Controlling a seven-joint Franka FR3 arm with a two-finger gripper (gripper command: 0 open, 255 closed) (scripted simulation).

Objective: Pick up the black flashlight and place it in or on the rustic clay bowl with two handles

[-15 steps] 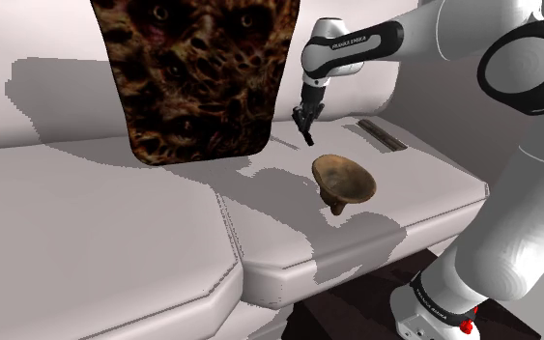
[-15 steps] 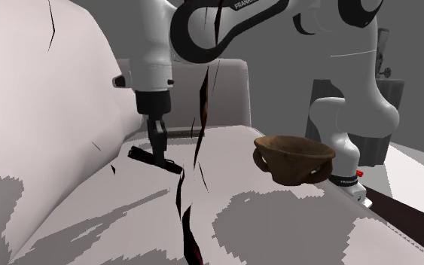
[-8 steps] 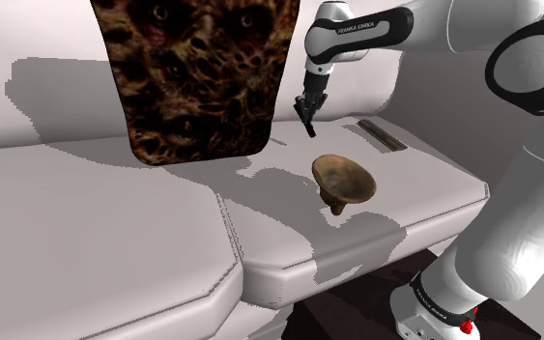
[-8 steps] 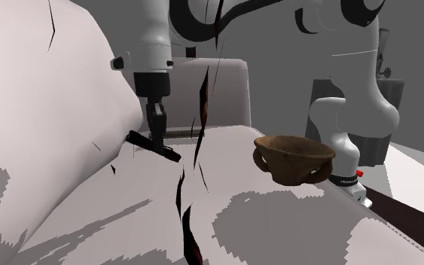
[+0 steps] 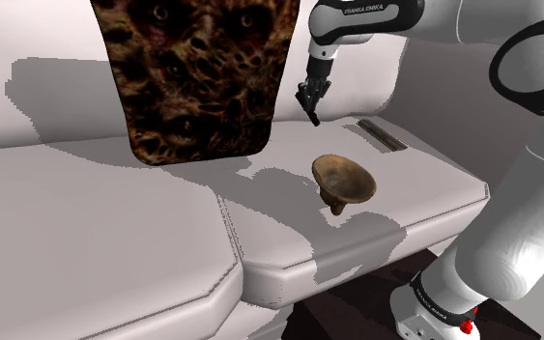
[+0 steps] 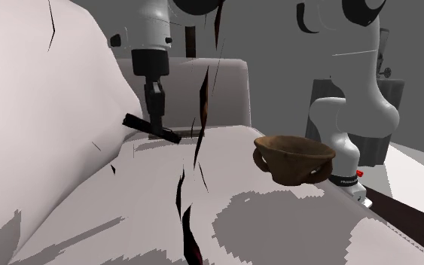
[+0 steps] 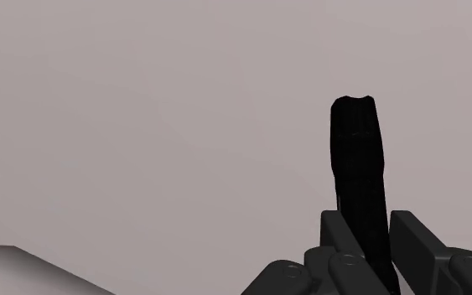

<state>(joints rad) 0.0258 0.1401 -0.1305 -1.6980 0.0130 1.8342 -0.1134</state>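
Note:
The black flashlight (image 6: 146,125) hangs crosswise in my gripper (image 6: 156,125), lifted off the pale sofa seat (image 6: 278,218). In the shoulder view the gripper (image 5: 311,106) is above and behind the brown clay bowl (image 5: 342,179), close to the sofa back, with the flashlight (image 5: 314,119) poking out below the fingers. The two-handled bowl (image 6: 293,154) stands upright on the seat cushion, apart from the gripper. In the wrist view the flashlight (image 7: 359,168) is clasped between the two fingers of the gripper (image 7: 368,225).
A dark brown patterned cushion (image 5: 197,72) leans on the sofa back toward the shoulder view's left. A dark narrow strip (image 5: 383,135) lies on the sofa behind the bowl. The robot's base (image 5: 434,309) stands beside the sofa's front edge.
The gripper has risen with the flashlight in it, lifting it clear of the seat. The bowl has not moved.

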